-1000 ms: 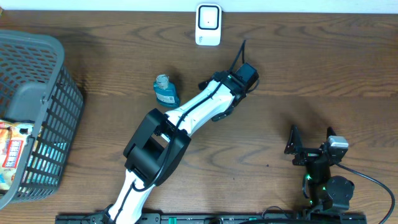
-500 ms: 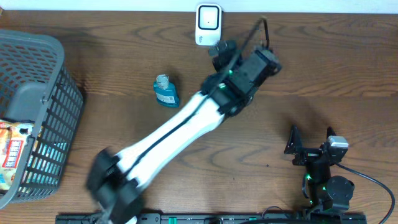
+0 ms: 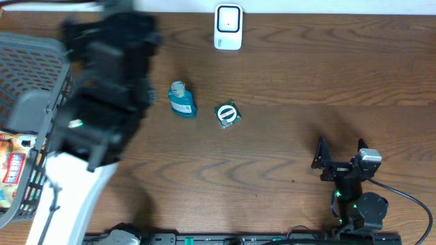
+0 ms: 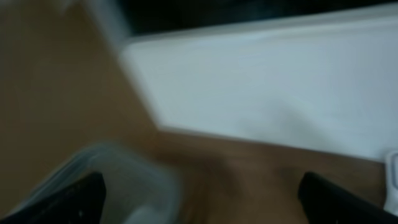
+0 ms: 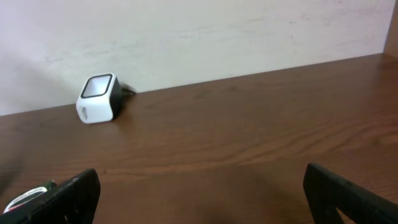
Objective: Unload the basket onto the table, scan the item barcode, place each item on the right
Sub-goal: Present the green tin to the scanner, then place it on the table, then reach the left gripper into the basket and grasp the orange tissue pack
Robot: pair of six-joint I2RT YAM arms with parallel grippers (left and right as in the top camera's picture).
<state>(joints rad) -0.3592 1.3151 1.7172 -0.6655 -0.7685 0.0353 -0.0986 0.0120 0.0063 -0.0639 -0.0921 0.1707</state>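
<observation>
At the centre of the table point(image 3: 286, 75), the round green-and-white item point(image 3: 227, 113) lies on the bare wood, free of both grippers. It sits just right of the blue bottle point(image 3: 181, 100) and in front of the white barcode scanner point(image 3: 228, 26), which stands at the far edge by the wall. Item and scanner are apart.

Left arm point(image 3: 102, 95): blurred in the overhead view, positioned over the right side of the grey basket point(image 3: 41, 54) at the table's left end. The basket holds printed packets point(image 3: 10, 170).

Left gripper point(image 4: 202, 190): the wrist view is blurred, but the two fingers point(image 4: 74, 199) appear at the lower corners of the frame. They are spread wide with nothing between them.

Right gripper point(image 3: 340, 151): located at the near right of the table, well apart from the item. Its jaws stand fully apart and hold nothing. Its wrist view shows the scanner ahead on the left and an edge of the item at the lower left corner.
</observation>
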